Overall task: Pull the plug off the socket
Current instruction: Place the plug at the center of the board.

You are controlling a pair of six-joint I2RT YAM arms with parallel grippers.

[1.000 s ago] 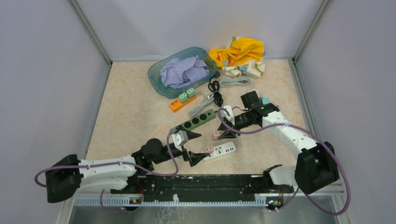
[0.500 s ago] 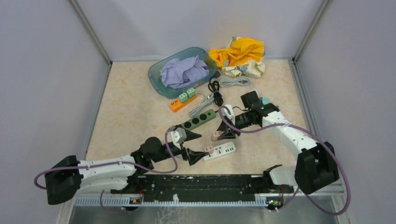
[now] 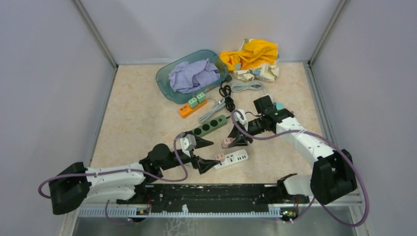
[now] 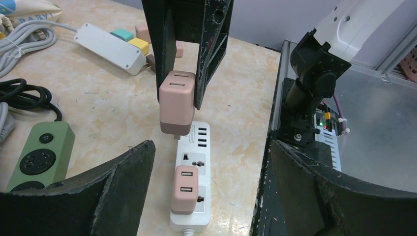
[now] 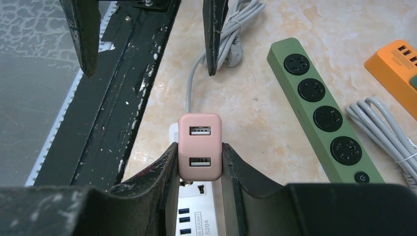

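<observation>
White plastic power strip [image 3: 236, 158]: table's 6 o'clock.
Pink cube charger [image 4: 185, 189]: plugged in at its 9 o'clock end.
Second pink cube charger [image 4: 177, 102]: above strip, apart.
Green oblong power strip [image 3: 206, 127]: strip's 11 o'clock.

Looking from the right claw [image 5: 199, 150], we see the white power strip [image 5: 196, 201] in the slit between its fingers and just past their tips. The rest lies under the pink plug [image 5: 199, 132] gripped there, whose pins are hidden from us. Looking from the left claw [image 4: 210, 147], the green strip [image 4: 39, 157] disappears partly behind one finger, and the picture's top edge cuts off the right claw ahead.
</observation>
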